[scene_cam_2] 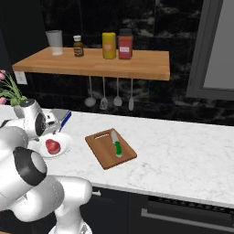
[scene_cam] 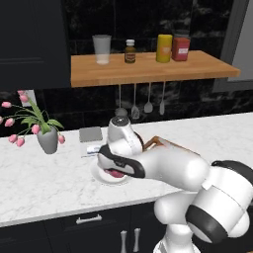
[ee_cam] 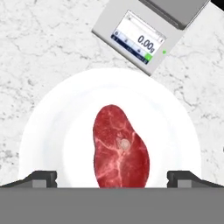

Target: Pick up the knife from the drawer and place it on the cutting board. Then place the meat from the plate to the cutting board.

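Hand view: end effector (ee_cam: 112,177) wide open (empty) above meat (ee_cam: 120,146).

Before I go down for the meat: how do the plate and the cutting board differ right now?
The plate is round and white; the cutting board is rectangular brown wood. The plate carries the meat; the cutting board carries the knife. The plate lies under the open end effector; the cutting board lies off to the side. Both rest flat on the marble counter.

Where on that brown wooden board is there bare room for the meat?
The brown wooden cutting board is bare on its left part; the green-handled knife lies along its right side. The round white plate is crowded: red raw meat fills its middle, with the open gripper above.
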